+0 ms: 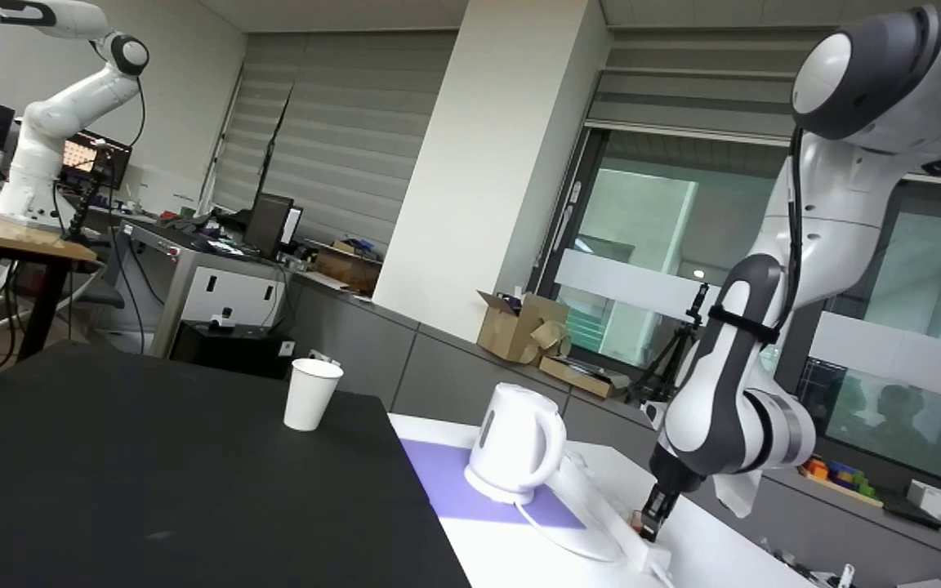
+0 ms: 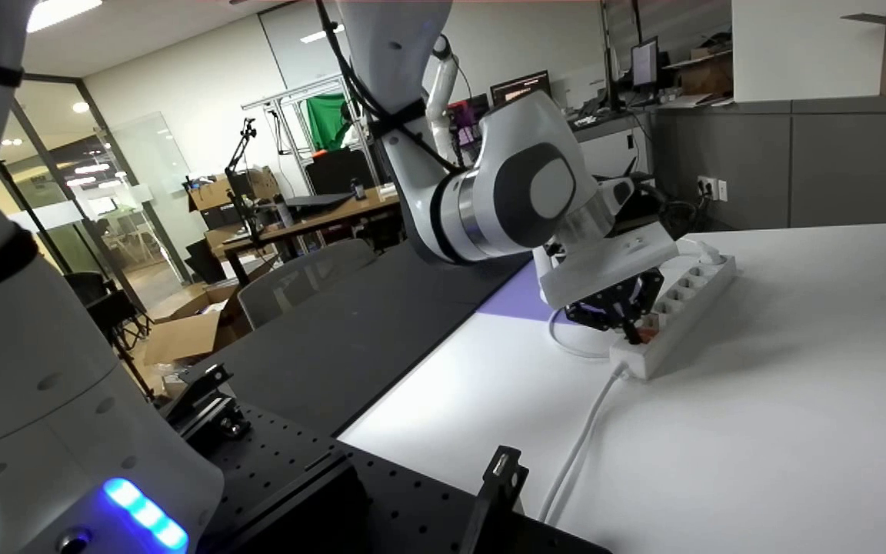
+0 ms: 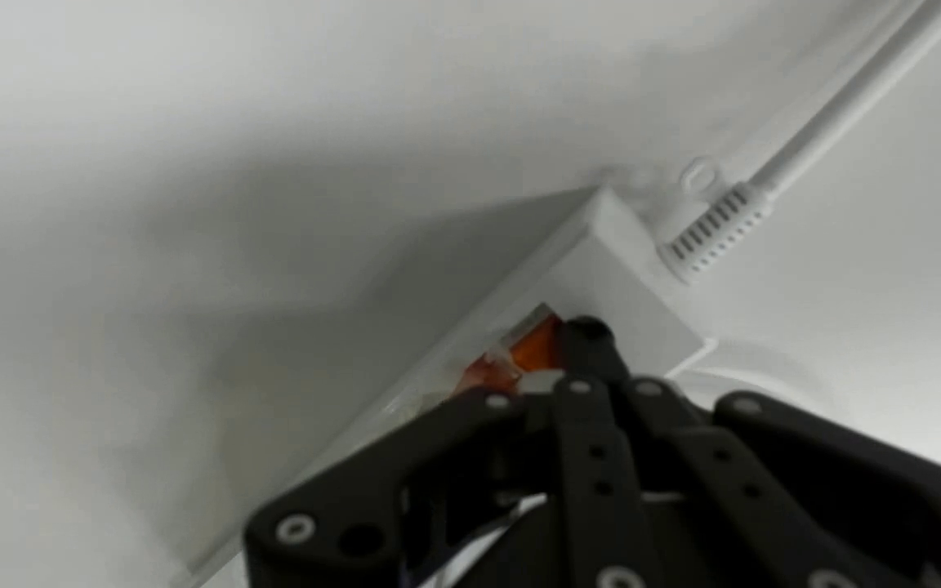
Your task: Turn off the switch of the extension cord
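Observation:
The extension cord, a long white power strip, lies on the white table in both exterior views (image 1: 611, 523) (image 2: 691, 317). Its cable end fills the middle of the wrist view (image 3: 630, 298). An orange-red switch (image 3: 536, 345) sits near that end; it also shows in both exterior views (image 1: 636, 520) (image 2: 649, 329). My gripper (image 3: 589, 335) is shut and holds nothing. It points down at the strip in both exterior views (image 1: 648, 532) (image 2: 633, 335). The fingertips cover the switch's edge nearest the cable. I cannot tell whether they press it. The fingers hide part of the strip.
A white jug (image 1: 511, 445) stands beside the strip on a purple mat (image 1: 446, 482). A white paper cup (image 1: 311, 396) stands on the black table (image 1: 152, 474). A white cable (image 2: 581, 438) runs from the strip toward the robot's base. Another plug (image 2: 708, 252) sits at the strip's far end.

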